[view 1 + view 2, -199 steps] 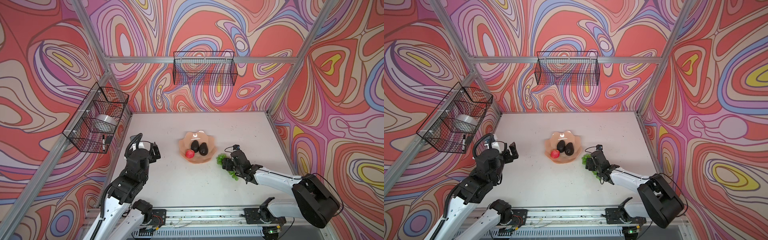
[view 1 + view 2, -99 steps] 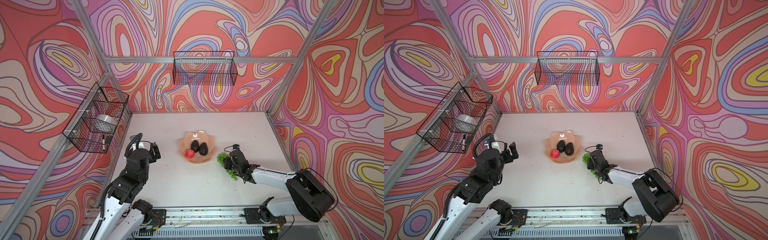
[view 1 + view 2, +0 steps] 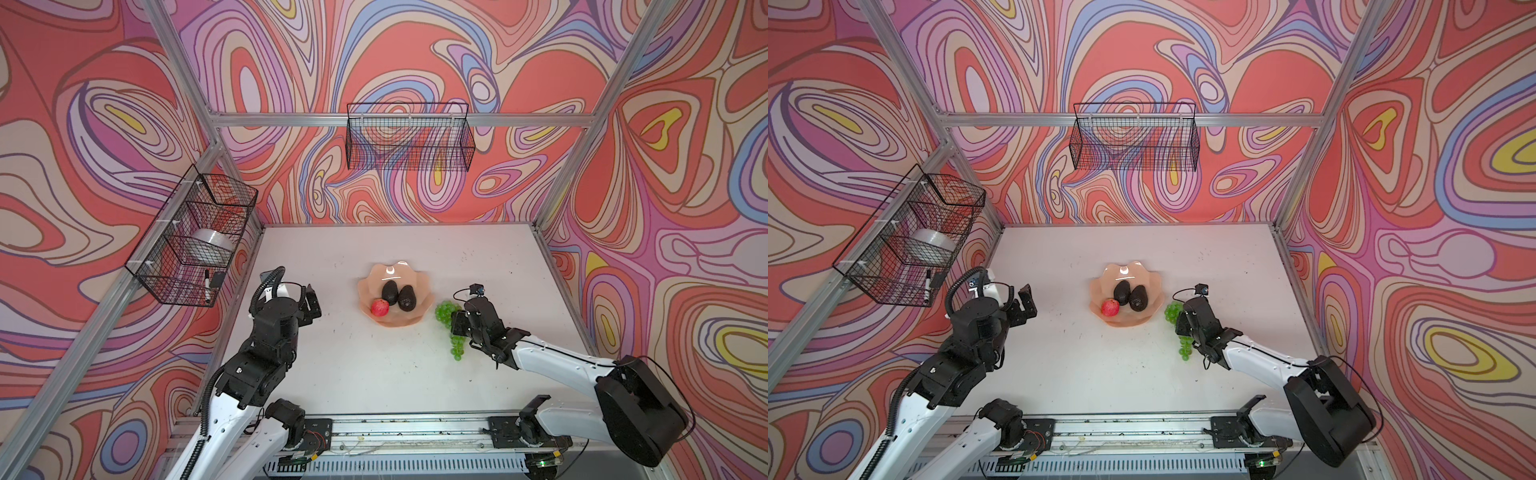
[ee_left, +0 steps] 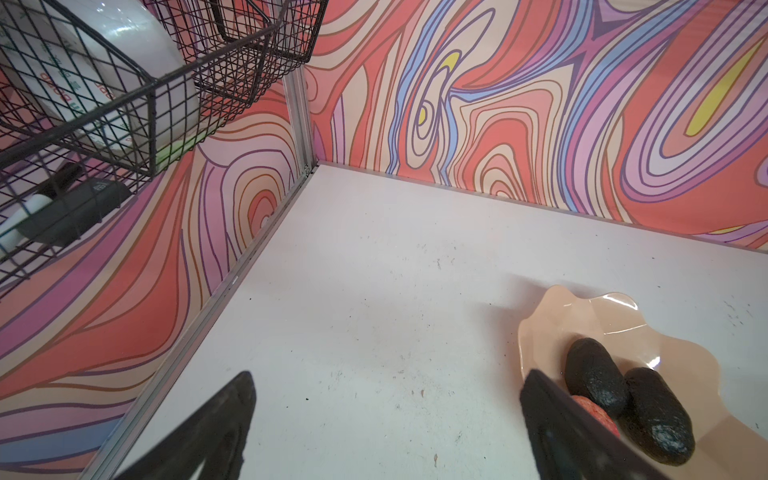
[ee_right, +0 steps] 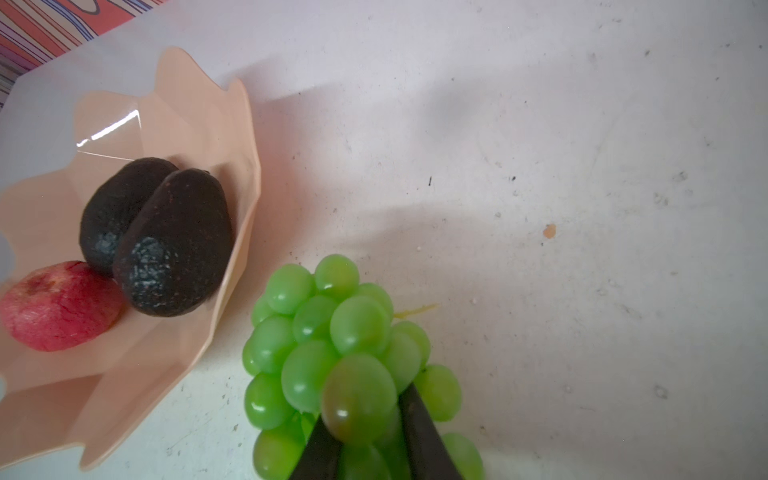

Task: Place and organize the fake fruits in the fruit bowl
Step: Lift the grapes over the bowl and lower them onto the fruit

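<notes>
Right wrist view is being filled by the bunch of green grapes [image 5: 332, 353], on which the right gripper [image 5: 370, 440] is being closed tight, with grapes near the bunch's middle being pinched between its jaws. In both top views the bunch is being shown outside the fruit bowl [image 3: 376, 276], just beside its rim on the right arm's side and stretched along the white table [image 3: 374, 374]; whether it is being lifted off the surface cannot be told. Inside the bowl, the red apple [image 3: 380, 308] and the two avocados [image 3: 390, 291] are being cradled, the avocados lying side by side and touching, the apple against the near rim. The left gripper [image 4: 386, 382] is being held wide open with nothing in it, well apart from the bowl. Most of the task is being judged as done: three fruits are in, and only the grapes are being left to be carried over the rim and laid in the free space, with some tidying perhaps being needed afterwards.
</notes>
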Robot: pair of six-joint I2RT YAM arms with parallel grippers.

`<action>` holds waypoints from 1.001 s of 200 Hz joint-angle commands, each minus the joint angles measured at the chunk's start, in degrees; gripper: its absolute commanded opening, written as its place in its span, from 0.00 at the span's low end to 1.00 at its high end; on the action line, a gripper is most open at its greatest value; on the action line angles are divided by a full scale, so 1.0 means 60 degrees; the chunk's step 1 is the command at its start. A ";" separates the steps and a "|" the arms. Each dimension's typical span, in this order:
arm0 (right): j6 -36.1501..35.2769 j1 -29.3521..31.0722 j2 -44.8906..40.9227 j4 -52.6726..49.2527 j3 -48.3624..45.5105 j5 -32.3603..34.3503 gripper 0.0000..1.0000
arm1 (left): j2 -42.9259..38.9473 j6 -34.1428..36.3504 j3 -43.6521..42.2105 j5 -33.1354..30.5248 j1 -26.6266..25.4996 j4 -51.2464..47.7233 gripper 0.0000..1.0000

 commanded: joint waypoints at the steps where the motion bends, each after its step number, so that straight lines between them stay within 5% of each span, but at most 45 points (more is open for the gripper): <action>1: -0.0160 -0.0018 -0.0487 -0.0510 0.0551 0.0069 0.18 | -0.0003 -0.0066 0.0022 -0.0098 0.0083 -0.0164 1.00; 85: -0.0661 -0.0024 -0.1564 -0.1701 0.2398 -0.0708 0.16 | -0.0017 -0.0124 0.0020 -0.0066 0.0085 -0.0156 1.00; 200: -0.1663 0.1022 0.2789 -0.0913 0.5907 -0.1800 0.17 | -0.0114 -0.0153 -0.0009 -0.0130 0.0098 -0.0155 1.00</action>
